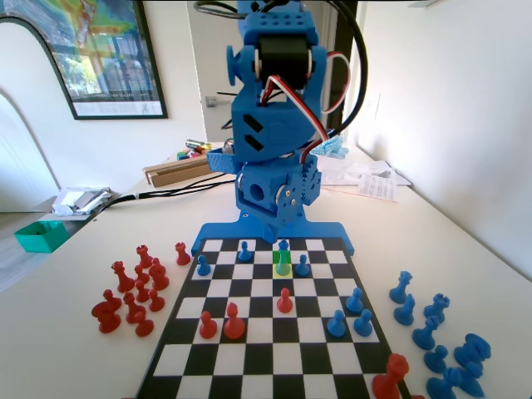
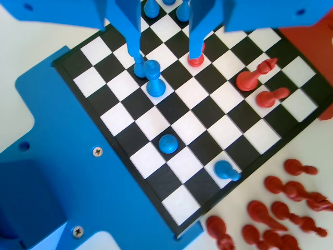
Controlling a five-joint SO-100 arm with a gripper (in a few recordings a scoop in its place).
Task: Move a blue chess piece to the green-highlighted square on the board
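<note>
Fixed view, L to R across the rows of the board (image 1: 266,357) nearest the arm: two blue pawns (image 1: 203,266) out left, then the green-highlighted square (image 1: 283,268) w/ a slim pawn shape standing right on it, washed by the tint, then another blue pawn (image 1: 303,266) one sq to the right. Wrist view, L to R again: left jaw tip down by a small blue blob, touching or just beside, can't tell which. Next to that the blue chess piece (image 2: 154,83), upright, long axis straight up off the board, just right of and below that left tip, so not in the gap, more off the left jaw's side. Gripper (image 2: 167,60) part open, nothing pinched btw the jaws, bare squares in the gap. Right jaw tip over by a red pawn (image 2: 195,60), touching or apart unclear. IMO next move hinges on that offset: needs a shift toward pic-left and down to centre on the piece before closing, or job maybe done if that's the pawn on green. No tint visible from the wrist cam, so can't match for sure.
</note>
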